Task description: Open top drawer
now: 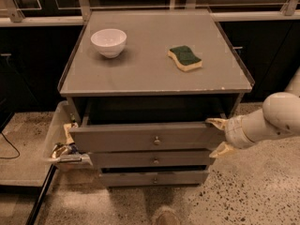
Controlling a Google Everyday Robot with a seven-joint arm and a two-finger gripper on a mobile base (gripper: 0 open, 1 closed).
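The top drawer [122, 138] is the widest grey front, with a small round knob [156, 140] at its centre. It stands pulled out a little from the cabinet, with a dark gap behind it under the tabletop. My gripper [219, 136] is at the drawer front's right end, on the white arm that comes in from the right. Its two tan fingers [216, 123] are spread apart, one by the front's upper right corner and one by its lower right corner. It holds nothing.
Two narrower drawers [154, 160] sit shut below. A white bowl [108, 41] and a green-and-yellow sponge [185, 57] lie on the grey tabletop [145, 74]. A clear bin [55, 137] with litter hangs at the cabinet's left side. The floor is speckled.
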